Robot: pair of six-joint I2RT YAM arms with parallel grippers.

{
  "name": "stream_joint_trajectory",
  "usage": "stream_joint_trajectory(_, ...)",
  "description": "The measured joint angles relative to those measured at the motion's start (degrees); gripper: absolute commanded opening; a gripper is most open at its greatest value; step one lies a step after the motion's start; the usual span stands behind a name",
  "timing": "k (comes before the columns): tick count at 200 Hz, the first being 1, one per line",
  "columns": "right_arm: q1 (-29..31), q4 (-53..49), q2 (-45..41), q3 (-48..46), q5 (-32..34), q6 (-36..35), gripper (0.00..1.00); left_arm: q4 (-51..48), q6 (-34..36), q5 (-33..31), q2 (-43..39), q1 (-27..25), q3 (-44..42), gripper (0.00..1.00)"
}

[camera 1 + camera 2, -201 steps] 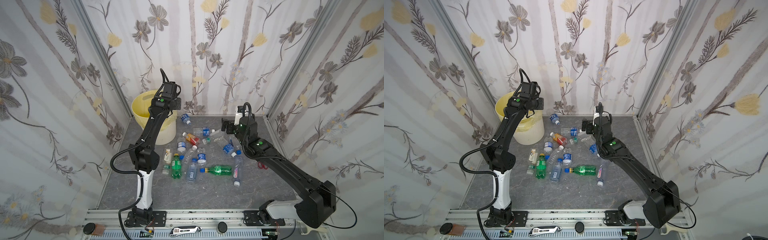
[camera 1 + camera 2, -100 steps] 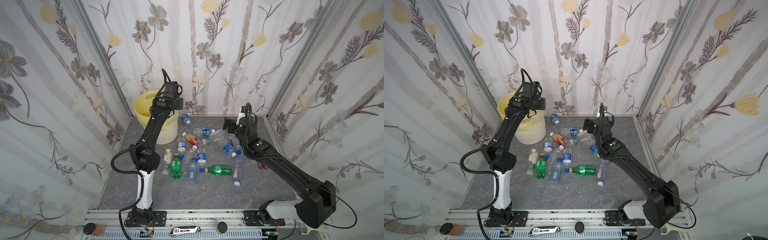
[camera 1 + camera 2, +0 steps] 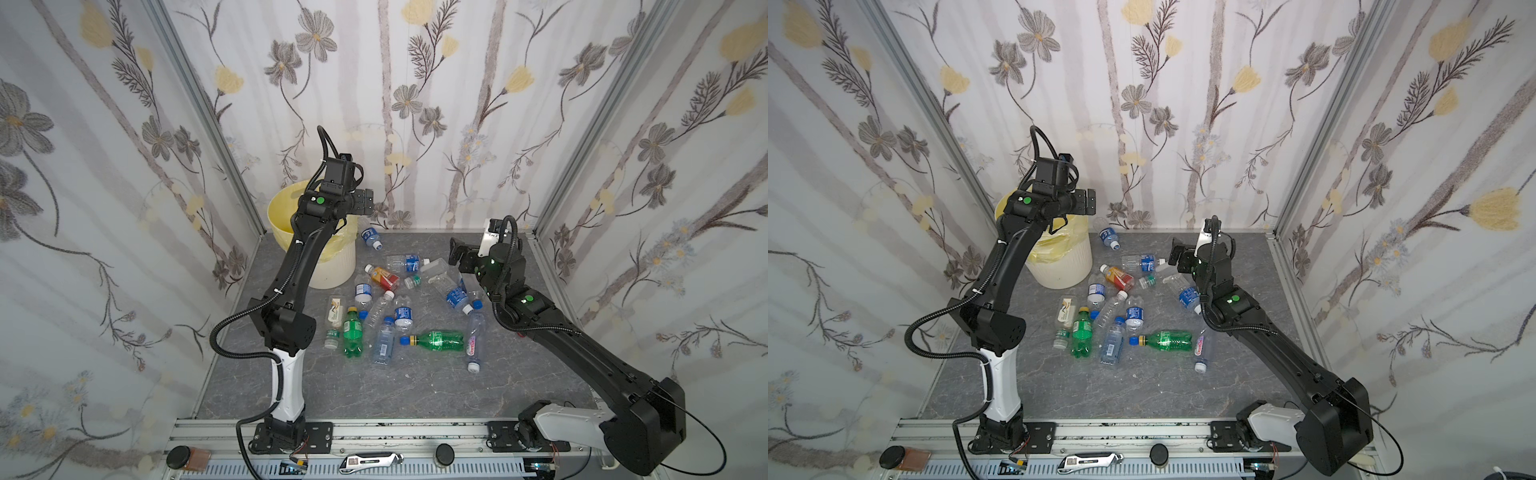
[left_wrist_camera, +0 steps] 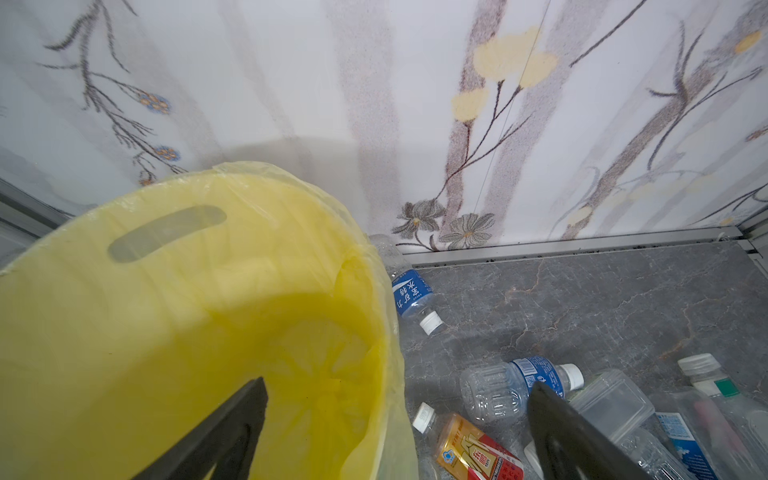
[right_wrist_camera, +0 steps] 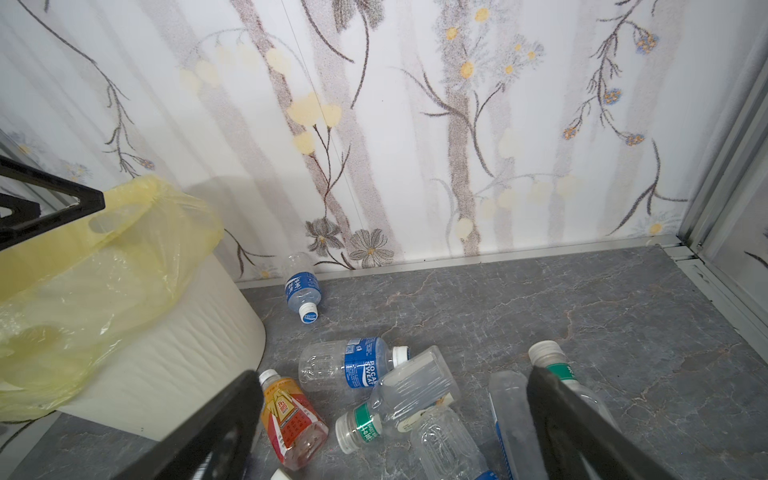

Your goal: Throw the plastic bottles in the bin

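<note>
- Leftward, the left gripper [image 4: 397, 388] hovers astride the rim of the bin [image 3: 336, 270], on the side facing the bottles. Its jaws are spread wide with nothing between them, and the nearest bottles look like its easiest next pick.
- Next, the bin stands upright in the far corner, with a yellow liner [image 4: 208, 332] folded over its rim. No bottle shows in the visible part of its inside.
- Centre: the plastic bottles [image 3: 440, 338] lie scattered on the grey floor [image 3: 415, 386], several touching. A lone bottle [image 3: 371, 240] lies by the back wall.
- Rightward, the right gripper [image 5: 392, 378] hangs above the far bottles, jaws spread and empty. Closing across the middle of one body should avoid its neighbours and stop it rolling.
</note>
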Motion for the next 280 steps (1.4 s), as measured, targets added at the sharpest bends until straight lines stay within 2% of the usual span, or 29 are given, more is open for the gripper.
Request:
stream_joint_trajectory(52, 0.1, 0.3, -1.9, -0.4, -2.3, -0.2, 1.0, 0.4, 0.1, -6.3, -6.9, -0.2, -5.5, 1.0)
stream_joint_trajectory(78, 1.1, 0.3, -2.8, -0.4, -3.4, -0.2, 1.0, 0.5, -2.1, -9.6, -11.4, -0.2, -9.3, 1.0)
stream_joint_trajectory(129, 5.6, 0.2, -3.0, -0.5, -3.7, -1.2, 1.0, 1.4, -7.4, -12.0, -22.8, 0.5, -21.6, 1.0)
stream_joint_trajectory(191, 11.6, -1.9, -1.5, -0.5, -3.2, -2.9, 1.0, 1.3, -14.7, -2.7, -39.7, 0.5, -50.4, 1.0)
stream_joint_trajectory(227, 14.9, -3.2, -0.2, -0.5, -2.4, -3.6, 1.0, 2.3, -16.0, 2.0, -50.4, 0.5, -66.6, 1.0)
stream_joint_trajectory(257, 16.4, -3.3, 1.0, -0.5, -2.4, -4.0, 1.0, 4.6, -17.1, 4.6, -52.2, 1.2, -78.3, 1.0)
stream_joint_trajectory(280, 16.7, -3.5, 1.8, -0.5, -2.4, -4.0, 1.0, 8.0, -18.6, 6.8, -51.8, 1.7, -84.0, 1.0)
